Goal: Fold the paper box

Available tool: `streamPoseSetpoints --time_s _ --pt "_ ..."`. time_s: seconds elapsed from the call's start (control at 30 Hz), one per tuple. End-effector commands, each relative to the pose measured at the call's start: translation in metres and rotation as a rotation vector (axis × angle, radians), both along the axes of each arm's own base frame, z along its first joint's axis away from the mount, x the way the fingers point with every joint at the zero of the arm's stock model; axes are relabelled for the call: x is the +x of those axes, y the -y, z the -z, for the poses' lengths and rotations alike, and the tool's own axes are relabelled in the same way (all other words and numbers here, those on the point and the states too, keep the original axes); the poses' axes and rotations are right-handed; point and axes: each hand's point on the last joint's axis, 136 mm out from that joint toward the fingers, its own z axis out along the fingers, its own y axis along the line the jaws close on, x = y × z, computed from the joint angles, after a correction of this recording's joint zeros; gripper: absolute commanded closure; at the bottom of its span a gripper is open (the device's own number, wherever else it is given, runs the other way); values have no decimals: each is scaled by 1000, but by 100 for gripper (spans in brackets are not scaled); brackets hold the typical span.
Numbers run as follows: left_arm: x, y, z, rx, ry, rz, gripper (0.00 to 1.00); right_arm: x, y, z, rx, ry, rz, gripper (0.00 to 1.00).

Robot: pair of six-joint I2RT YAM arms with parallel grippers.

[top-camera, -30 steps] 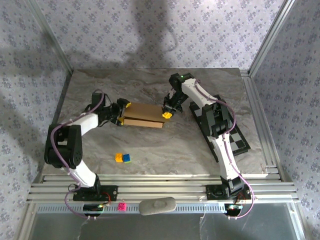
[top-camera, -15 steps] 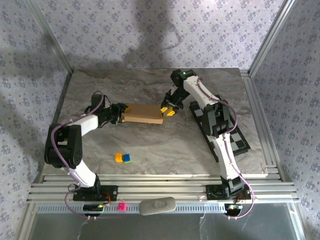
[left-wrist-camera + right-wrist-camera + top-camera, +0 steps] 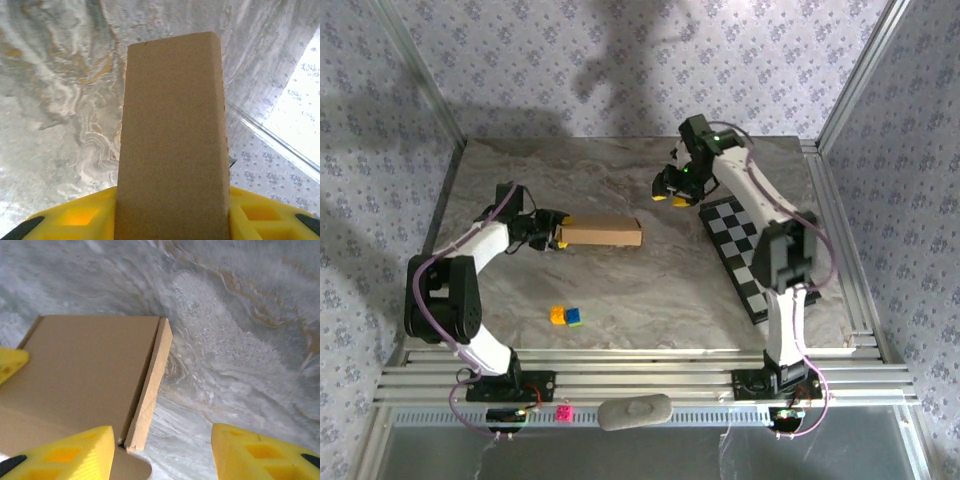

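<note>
Top external view has the box (image 3: 603,233) held up off the table (image 3: 650,290), left of centre, its lid down so that it reads as a closed shallow carton; the left gripper (image 3: 558,233) pinches its left end, and in the left wrist view the cardboard fills the gap between the two yellow fingers (image 3: 75,222); the right gripper (image 3: 670,197) hangs spread and bare, well apart from the box's right end; in the right wrist view nothing lies between its fingers, and the box's corner shows below with a narrow side strip (image 3: 150,385) sitting a little proud of the top panel.

Folding looks close to done, and the step in hand seems to be closing that right end; the next move likely calls for the right gripper to come down on the strip and press it home while the left one steadies the box, without shoving the light carton out of the pinch.

Flower-print wallpaper (image 3: 620,60) closes the cell behind and at both sides; the table is smooth grey marbled board with tan veins, probably slick under cardboard; a checkerboard (image 3: 745,235) lies on its right side; two small blocks (image 3: 565,316), yellow and blue-green, sit side by side near the front, well apart from the box.
</note>
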Motion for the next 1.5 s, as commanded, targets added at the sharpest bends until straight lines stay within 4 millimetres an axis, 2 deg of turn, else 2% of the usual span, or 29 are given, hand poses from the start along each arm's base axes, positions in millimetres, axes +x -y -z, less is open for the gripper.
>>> streamPoseSetpoints --time_s 0.0,0.07,0.13,0.23,0.3,0.37,0.5,0.53,0.63,0.83,0.97,1.17,1.3,1.47 --pt "-31 -10 -2 -18 -213 -97 55 6 -16 -83 45 547 -158 44" --pt "-39 -11 -3 -35 -262 -126 54 -14 -27 -99 74 794 -279 42" --pt "-45 -12 -6 -46 -302 -150 54 -35 -33 -93 76 964 -385 37" --pt "-59 -14 -11 -39 -368 -163 54 -62 -41 -65 21 1065 -568 31" --pt "-72 -17 -13 -20 -422 -179 55 -77 -50 -49 -37 1073 -700 30" --pt "-76 -17 -15 -26 -436 -190 55 -88 -61 -33 -95 1071 -817 29" --pt "-82 -17 -11 -41 -465 -212 56 -96 -81 -20 -130 1057 -939 30" --pt "-84 -17 -10 -44 -474 -219 56 -95 -88 -26 -139 1067 -961 31" --pt "-85 -17 -8 -56 -474 -243 56 -96 -101 -21 -155 1049 -1005 32" --pt "-87 -16 -7 -68 -473 -254 56 -90 -116 -8 -171 981 -1041 37" --pt "-87 -16 -5 -76 -469 -265 56 -95 -126 0 -143 945 -1060 39" --pt "-88 -16 -4 -80 -473 -272 56 -109 -135 3 -124 942 -1083 33" --pt "-87 -17 -5 -78 -473 -275 56 -108 -135 18 -211 970 -1124 29" --pt "-87 -16 -6 -83 -474 -276 56 -103 -137 32 -262 953 -1126 29"
